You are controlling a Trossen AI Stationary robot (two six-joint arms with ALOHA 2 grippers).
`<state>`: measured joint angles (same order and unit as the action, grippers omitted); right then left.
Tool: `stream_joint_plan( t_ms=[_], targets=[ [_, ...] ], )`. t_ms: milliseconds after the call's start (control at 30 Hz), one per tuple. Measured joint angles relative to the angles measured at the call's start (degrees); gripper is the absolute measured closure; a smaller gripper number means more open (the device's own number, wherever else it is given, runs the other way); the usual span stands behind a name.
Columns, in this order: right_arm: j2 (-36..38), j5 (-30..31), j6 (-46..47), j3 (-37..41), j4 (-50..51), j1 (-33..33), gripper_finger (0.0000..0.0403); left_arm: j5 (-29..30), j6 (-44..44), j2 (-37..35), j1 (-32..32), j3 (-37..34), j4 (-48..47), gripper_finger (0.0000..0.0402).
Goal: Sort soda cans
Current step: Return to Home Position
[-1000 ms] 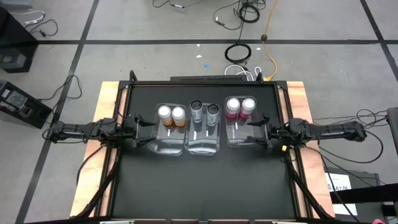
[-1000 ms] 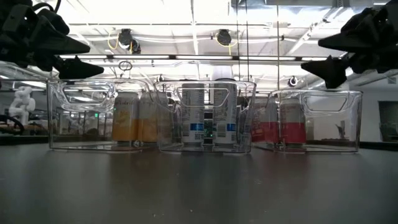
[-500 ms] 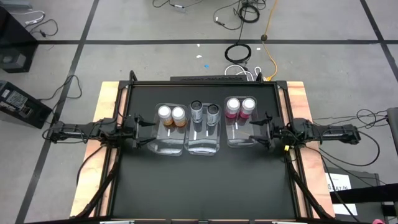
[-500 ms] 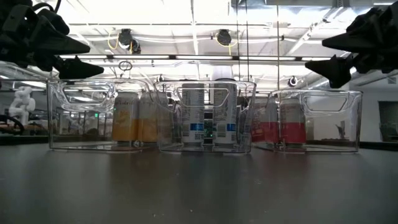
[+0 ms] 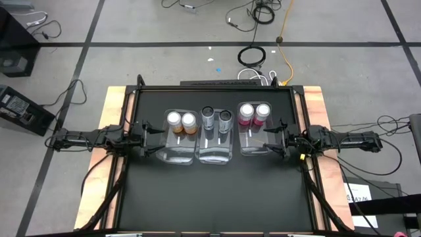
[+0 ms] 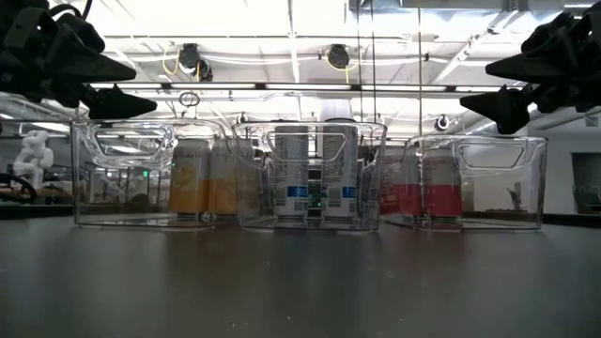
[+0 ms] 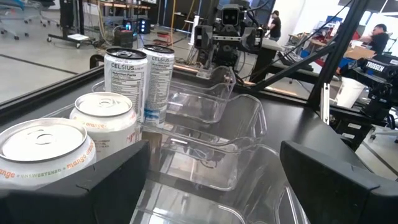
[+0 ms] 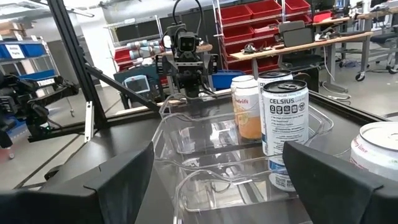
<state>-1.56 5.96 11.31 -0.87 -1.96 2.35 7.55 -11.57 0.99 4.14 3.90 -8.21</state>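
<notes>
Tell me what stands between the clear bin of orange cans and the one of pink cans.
The middle clear plastic bin with two dark-topped cans, shown in the high view. The left gripper and right gripper hang open at the row's ends.

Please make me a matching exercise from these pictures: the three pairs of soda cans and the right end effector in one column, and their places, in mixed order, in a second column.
Column 1
1. orange cans
2. dark cans
3. pink cans
4. right end effector

Column 2
A. in the right bin
B. in the middle bin
C. open, holding nothing, at the right bin's outer side
D. in the left bin

Pairs: 1-D, 2-B, 3-A, 4-C
</notes>
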Motion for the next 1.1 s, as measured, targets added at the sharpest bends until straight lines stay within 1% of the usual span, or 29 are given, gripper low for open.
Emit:
stream_joint_plan(
  t_ms=[467,833,1000,1100],
  targets=[
    [0.0,-0.1,0.0,0.0,0.0,0.0,0.0053,0.0,0.0,0.0,0.0,0.0,0.0,0.0033],
    [0.0,-0.1,0.0,0.0,0.0,0.0,0.0053,0.3,6.7,0.0,0.0,-0.1,0.4,0.0033],
    [0.0,-0.1,0.0,0.0,0.0,0.0,0.0053,-1.1,7.5,0.0,0.0,-3.5,10.3,0.0033],
    [0.0,-0.1,0.0,0.0,0.0,0.0,0.0053,-1.2,8.8,0.1,0.0,-3.5,10.1,0.0033]
  ],
)
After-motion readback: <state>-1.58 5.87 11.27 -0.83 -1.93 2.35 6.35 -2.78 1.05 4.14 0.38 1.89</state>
